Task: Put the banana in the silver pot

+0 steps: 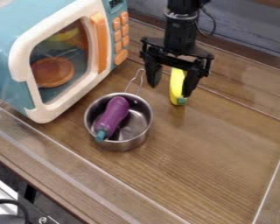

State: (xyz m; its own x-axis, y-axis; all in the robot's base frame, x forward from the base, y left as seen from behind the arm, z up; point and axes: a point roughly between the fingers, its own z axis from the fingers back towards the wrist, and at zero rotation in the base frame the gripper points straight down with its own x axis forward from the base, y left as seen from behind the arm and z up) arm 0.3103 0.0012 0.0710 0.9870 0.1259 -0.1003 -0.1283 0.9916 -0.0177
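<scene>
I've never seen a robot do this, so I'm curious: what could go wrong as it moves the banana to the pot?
The hand is open above the banana, which lies slightly to one side between its fingers, so one finger might nudge it away. The eggplant already takes up much of the pot, so the banana could perch on it or roll out. The wire handle sticks up on the near-banana side and might get snagged.
</scene>
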